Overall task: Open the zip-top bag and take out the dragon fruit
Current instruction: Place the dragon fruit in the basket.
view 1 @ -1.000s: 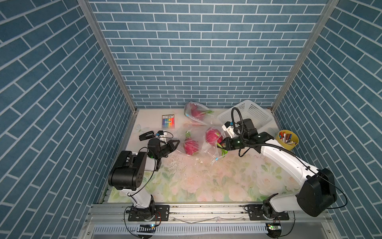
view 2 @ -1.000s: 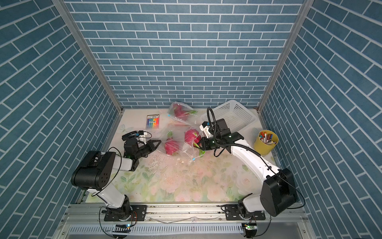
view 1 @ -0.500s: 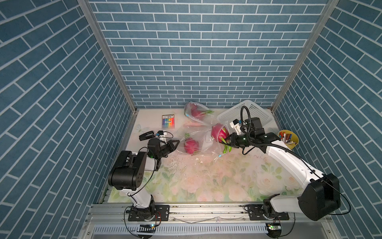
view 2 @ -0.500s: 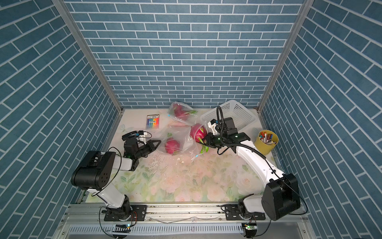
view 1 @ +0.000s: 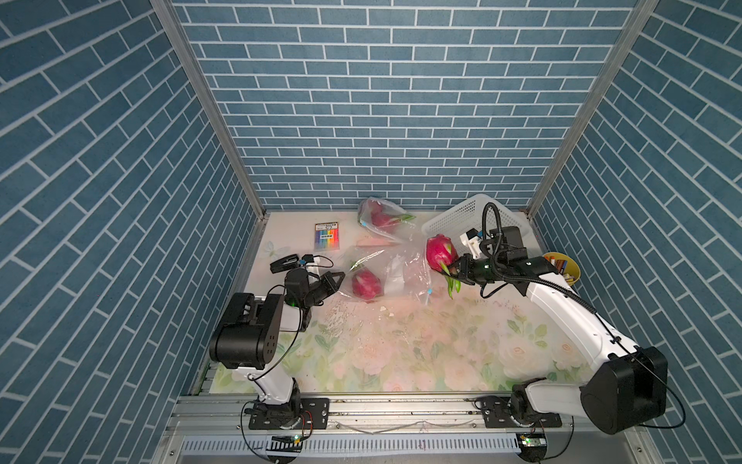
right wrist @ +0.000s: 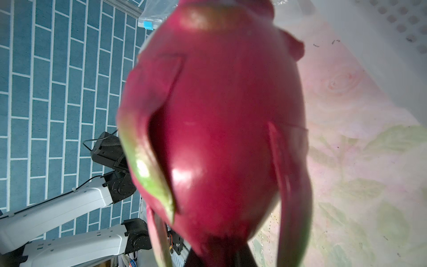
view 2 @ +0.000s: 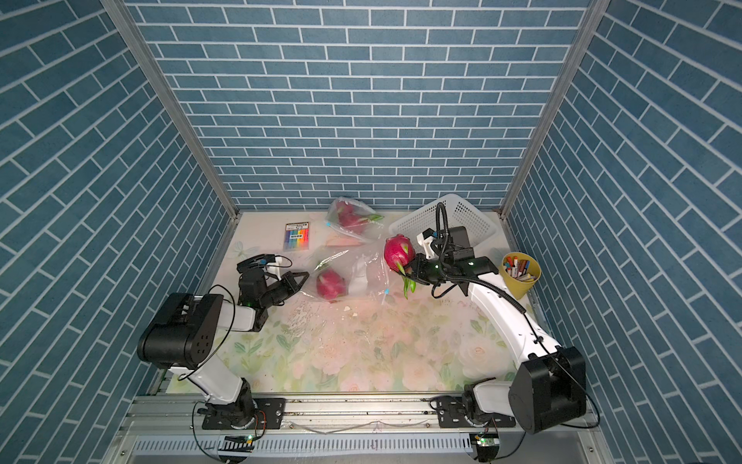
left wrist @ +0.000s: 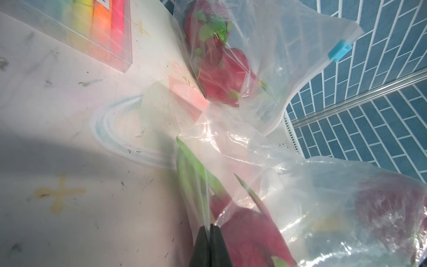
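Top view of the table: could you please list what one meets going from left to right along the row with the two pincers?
Left pincer, shut on the bag → bagged dragon fruit → held dragon fruit → right pincer gripping it → yellow cup.

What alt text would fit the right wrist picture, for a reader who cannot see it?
A magenta dragon fruit with green-tipped scales fills most of the picture, gripped at one end by the right gripper. Behind it show a blue brick wall, a flowered table top and a corner of a white basket.
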You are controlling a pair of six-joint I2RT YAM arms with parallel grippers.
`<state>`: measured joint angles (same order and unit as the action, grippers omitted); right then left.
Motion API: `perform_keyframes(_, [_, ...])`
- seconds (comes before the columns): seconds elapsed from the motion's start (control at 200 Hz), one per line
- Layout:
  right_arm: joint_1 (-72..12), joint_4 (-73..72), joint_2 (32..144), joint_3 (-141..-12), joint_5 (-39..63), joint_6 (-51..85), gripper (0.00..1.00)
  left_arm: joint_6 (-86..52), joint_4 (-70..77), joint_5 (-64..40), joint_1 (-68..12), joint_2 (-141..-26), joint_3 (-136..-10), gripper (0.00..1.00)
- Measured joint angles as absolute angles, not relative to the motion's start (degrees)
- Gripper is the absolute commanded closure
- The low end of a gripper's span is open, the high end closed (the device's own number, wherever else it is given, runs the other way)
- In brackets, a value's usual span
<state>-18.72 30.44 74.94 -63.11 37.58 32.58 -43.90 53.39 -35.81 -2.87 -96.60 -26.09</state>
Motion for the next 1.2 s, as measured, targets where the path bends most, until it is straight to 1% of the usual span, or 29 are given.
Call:
perform_keyframes(0.235, [-15.9,34.7,70.8,-63.7,32.1,29.5,1.00,-43.9,53.4,-35.6,-2.7,-96.6,-26.1,1.00])
perform_keyframes(0.385, [-14.9,36.9,70.6,-66.3,25.2,25.8,1.00,-43.9,53.4,-35.6,-2.7,-96.6,-26.1,1.00])
perform_keyframes(0.49, [-14.4,36.8,72.8,-68.1,19.3,23.9,1.00,-43.9,53.4,-35.7,-2.7,-96.7,-26.1,1.00])
perform_keyframes(0.575, [-13.8,36.3,77.2,-70.5,14.2,22.9,1.00,-43.9,53.4,-35.9,-2.7,-96.8,-26.1,1.00])
perform_keyframes(0.835, [-10.0,32.8,95.5,-80.2,0.1,21.6,1.00,-43.9,53.5,-36.2,-2.7,-96.9,-26.1,1.00])
perform_keyframes(0.95, [-7.1,31.3,102.4,-84.6,-2.8,22.2,1.00,-43.9,53.5,-36.3,-2.7,-96.9,-26.1,1.00])
perform_keyframes(1.2, [-2.9,30.4,115.3,-93.9,-4.8,24.6,1.00,-43.9,53.5,-36.4,-2.8,-96.9,-26.1,1.00])
